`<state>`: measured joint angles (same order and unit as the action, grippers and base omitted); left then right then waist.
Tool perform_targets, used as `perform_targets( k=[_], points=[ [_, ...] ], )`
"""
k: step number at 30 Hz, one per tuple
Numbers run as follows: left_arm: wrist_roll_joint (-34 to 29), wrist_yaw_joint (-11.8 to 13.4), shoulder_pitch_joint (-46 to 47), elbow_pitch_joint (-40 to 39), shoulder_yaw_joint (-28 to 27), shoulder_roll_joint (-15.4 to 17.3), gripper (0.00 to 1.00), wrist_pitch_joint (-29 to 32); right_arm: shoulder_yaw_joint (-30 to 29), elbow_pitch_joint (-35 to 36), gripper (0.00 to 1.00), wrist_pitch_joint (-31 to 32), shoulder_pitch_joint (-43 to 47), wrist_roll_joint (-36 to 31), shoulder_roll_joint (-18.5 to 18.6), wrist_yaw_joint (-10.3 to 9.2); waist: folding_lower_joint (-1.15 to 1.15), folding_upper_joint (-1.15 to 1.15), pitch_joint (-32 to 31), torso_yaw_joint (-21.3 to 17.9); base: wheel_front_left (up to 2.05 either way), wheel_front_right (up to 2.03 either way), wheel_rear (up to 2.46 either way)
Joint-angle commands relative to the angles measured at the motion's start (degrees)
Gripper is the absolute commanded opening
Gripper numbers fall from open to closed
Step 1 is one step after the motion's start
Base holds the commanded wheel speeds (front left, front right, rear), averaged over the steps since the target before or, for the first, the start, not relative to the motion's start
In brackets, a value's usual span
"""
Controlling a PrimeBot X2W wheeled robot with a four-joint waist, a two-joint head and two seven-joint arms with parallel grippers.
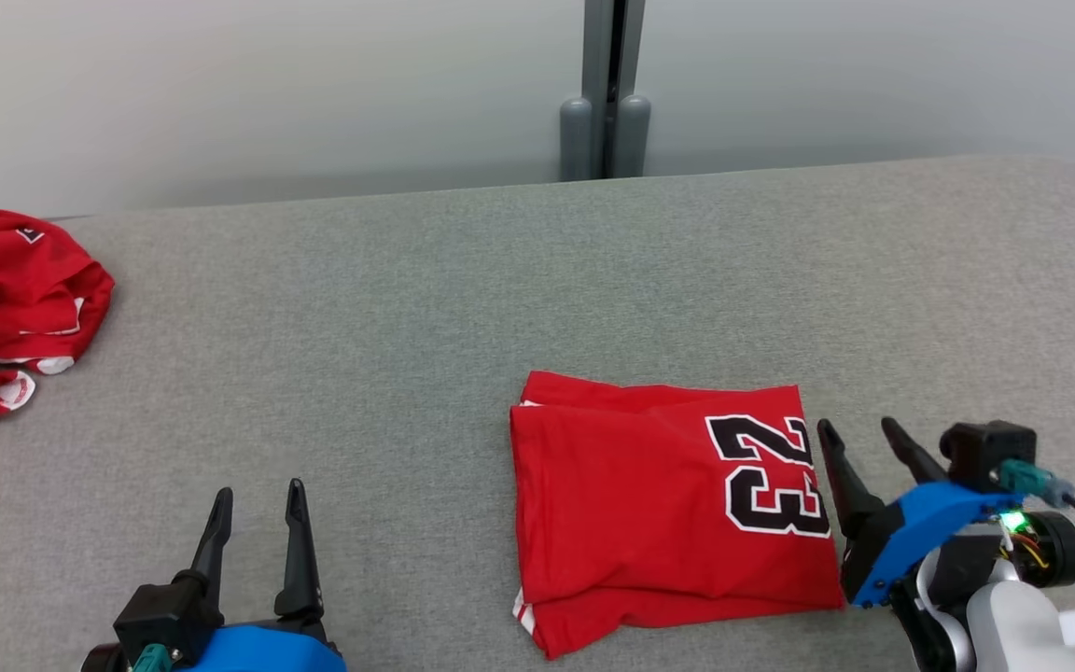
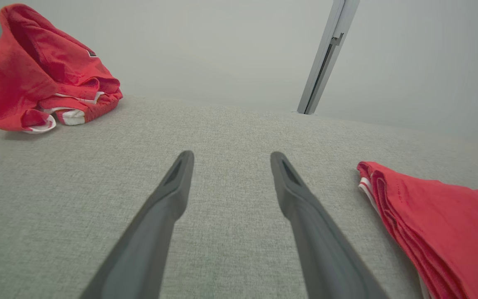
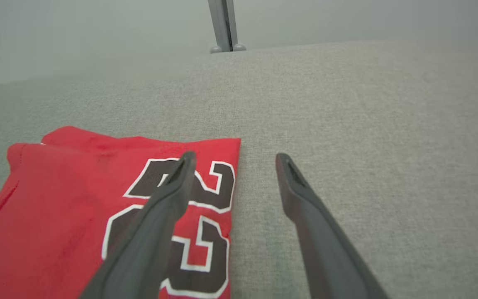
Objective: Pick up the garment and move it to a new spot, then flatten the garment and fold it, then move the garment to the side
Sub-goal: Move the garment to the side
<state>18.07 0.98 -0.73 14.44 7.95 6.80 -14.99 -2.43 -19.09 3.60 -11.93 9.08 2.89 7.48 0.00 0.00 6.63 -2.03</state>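
Garment: soft, light, folded.
Hold: you pinch all layers, side facing tabletop's right edge.
Left claw: released.
Right claw: released.

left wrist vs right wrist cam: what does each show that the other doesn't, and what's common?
Left wrist over right: the open left gripper and the whole crumpled red garment; right wrist catches at most a red sliver at its left edge.
Right wrist over left: the open right gripper, with one finger crossing in front of the black 23 print.
Both: the folded jersey, the grey table and the grey post behind it.
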Motion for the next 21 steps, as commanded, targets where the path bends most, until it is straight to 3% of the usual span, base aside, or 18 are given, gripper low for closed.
perform_targets(
  k=[1,7,13,14,15,16,17,21],
  points=[
    [-0.4,0.1,1.0,-0.3,-0.4,0.1,1.0,-0.3,-0.4,0.2,1.0,4.0,-0.9,0.3,0.1,0.03,0.0,0.0,0.5,0.6,0.0,0.0,0.0],
    [-0.5,0.1,1.4,-0.5,-0.6,-0.2,1.0,-0.3,1.2,-1.0,1.0,15.5,-0.7,3.5,2.0,0.03,0.0,0.0,2.1,2.6,0.0,0.0,0.0],
    [-0.7,-0.1,2.3,-0.7,-0.7,-0.6,1.0,-0.3,3.2,-3.7,1.0,19.2,-1.6,7.3,2.7,0.03,0.0,0.0,3.6,3.9,0.0,0.0,0.0],
    [-0.8,0.0,2.3,-0.9,-0.6,-0.7,1.0,-0.3,3.6,-4.2,0.46,19.3,-1.8,7.6,2.7,0.02,0.0,0.0,3.8,4.0,0.0,0.0,0.0],
    [-0.9,0.0,2.4,-1.0,-0.6,-0.7,1.0,-0.3,3.9,-4.7,0.32,19.1,-2.0,7.9,2.7,0.03,0.0,0.0,4.0,4.1,0.0,0.0,0.0],
    [-1.1,0.0,2.5,-1.0,-0.5,-0.6,1.0,-0.3,4.3,-4.9,0.11,18.6,-2.5,7.8,3.0,0.03,0.0,0.0,4.3,4.0,0.0,0.0,0.0],
    [-1.1,-0.1,2.7,-1.2,-0.5,-0.5,1.0,-0.3,4.5,-5.0,0.0,17.8,-3.1,7.5,3.4,0.03,0.0,0.0,4.5,3.9,0.0,0.0,0.0],
    [-1.5,-0.4,3.5,-2.5,-0.4,-0.4,1.0,-0.3,3.2,-4.8,0.0,14.4,-6.1,7.1,4.5,-0.01,0.0,0.0,5.8,2.0,0.0,0.0,0.0]
  ],
)
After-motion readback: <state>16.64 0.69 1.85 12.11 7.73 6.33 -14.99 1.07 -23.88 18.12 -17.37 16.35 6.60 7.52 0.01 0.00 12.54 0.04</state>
